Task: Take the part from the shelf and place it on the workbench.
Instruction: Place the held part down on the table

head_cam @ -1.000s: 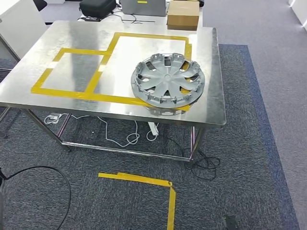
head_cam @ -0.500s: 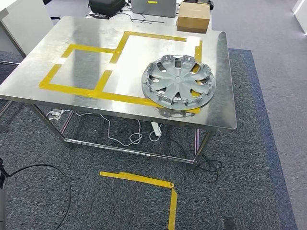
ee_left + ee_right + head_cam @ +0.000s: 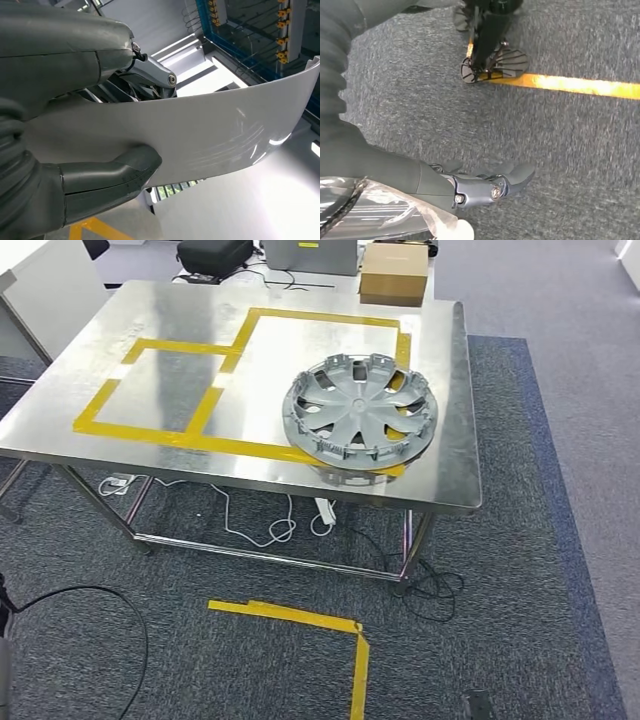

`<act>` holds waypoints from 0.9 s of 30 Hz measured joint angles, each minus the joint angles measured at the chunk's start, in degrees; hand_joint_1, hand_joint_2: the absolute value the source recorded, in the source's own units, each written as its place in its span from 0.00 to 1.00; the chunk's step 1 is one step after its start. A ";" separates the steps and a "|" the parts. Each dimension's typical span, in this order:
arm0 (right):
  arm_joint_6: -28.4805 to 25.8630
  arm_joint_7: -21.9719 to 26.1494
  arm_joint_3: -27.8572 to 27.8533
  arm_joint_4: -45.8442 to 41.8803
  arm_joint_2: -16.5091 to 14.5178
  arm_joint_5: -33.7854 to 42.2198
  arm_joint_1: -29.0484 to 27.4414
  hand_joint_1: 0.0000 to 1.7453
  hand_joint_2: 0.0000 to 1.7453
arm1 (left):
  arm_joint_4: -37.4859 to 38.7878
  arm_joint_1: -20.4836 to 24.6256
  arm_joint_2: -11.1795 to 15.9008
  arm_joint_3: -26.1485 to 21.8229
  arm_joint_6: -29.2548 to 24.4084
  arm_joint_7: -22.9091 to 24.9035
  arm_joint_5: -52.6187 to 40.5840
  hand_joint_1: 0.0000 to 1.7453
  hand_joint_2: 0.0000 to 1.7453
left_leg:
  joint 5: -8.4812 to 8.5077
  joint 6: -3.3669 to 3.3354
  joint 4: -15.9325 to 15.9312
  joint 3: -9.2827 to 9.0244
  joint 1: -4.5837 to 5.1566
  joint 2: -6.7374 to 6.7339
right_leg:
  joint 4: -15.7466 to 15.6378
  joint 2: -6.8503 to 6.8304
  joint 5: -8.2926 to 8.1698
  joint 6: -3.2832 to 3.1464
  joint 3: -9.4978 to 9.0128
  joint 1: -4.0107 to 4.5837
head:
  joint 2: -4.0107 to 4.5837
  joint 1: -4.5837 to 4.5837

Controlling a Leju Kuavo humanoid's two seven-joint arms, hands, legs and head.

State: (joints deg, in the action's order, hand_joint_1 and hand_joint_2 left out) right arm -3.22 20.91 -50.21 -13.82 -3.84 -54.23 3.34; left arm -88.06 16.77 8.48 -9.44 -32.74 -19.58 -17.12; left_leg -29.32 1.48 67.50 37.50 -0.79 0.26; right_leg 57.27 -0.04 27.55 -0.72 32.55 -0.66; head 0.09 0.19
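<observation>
One steel workbench [image 3: 151,430], yellow-taped squares, w/ round grey spoked hubcap [image 3: 359,411] flat on its right taped square.
Left hand [image 3: 94,110] pinches smooth curved white panel [image 3: 226,130], thumb under, fingers over. Right hand [image 3: 471,187] hangs over grey carpet, fingers straight, holding nothing.

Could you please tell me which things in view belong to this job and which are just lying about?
Belonging to the job:
white curved part, held by the left hand
workbench

Just lying about:
grey hubcap
cardboard box
black case
cables on the carpet
</observation>
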 joint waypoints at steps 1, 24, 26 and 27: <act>0.01 0.01 0.00 0.01 -0.01 0.00 0.02 0.00 1.00 | 0.00 0.05 0.00 0.01 0.00 0.00 -0.01 1.00 1.00 | 1.62 -0.17 -4.11 -2.01 0.10 -0.13 | 0.05 0.01 0.12 0.20 -0.11 0.11 | 0.00 0.01; 0.19 0.49 0.00 0.18 -0.01 -0.46 -0.38 0.00 1.00 | 0.04 0.40 0.01 0.22 2.03 0.17 0.32 1.00 1.00 | -1.68 -0.18 -5.09 -4.87 0.23 0.10 | -0.49 0.05 1.99 -0.13 -1.79 -0.03 | -0.01 0.19; 0.17 0.51 -0.01 0.18 -0.01 -0.48 -0.41 0.00 1.00 | 0.15 0.38 0.01 0.27 2.09 0.16 0.34 1.00 1.00 | -3.54 0.37 3.39 0.49 0.03 0.03 | -0.59 0.09 3.46 -0.31 -3.58 -0.10 | 0.00 0.06; 0.17 0.51 -0.02 0.18 -0.01 -0.48 -0.46 0.00 1.00 | 0.24 0.26 0.01 0.28 2.15 0.16 0.35 1.00 1.00 | -3.61 0.53 6.71 3.29 -0.06 0.02 | -0.60 0.14 4.36 -0.22 -4.61 -0.14 | 0.00 0.08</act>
State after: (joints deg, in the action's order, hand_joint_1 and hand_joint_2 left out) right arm -3.05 21.42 -50.22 -13.64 -3.85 -54.71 2.88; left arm -87.82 17.03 8.49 -9.16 -30.59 -19.42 -16.77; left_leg -32.93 2.01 74.21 40.79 -0.86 0.28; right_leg 56.67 0.10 31.91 -0.94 27.94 -0.81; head 0.09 0.27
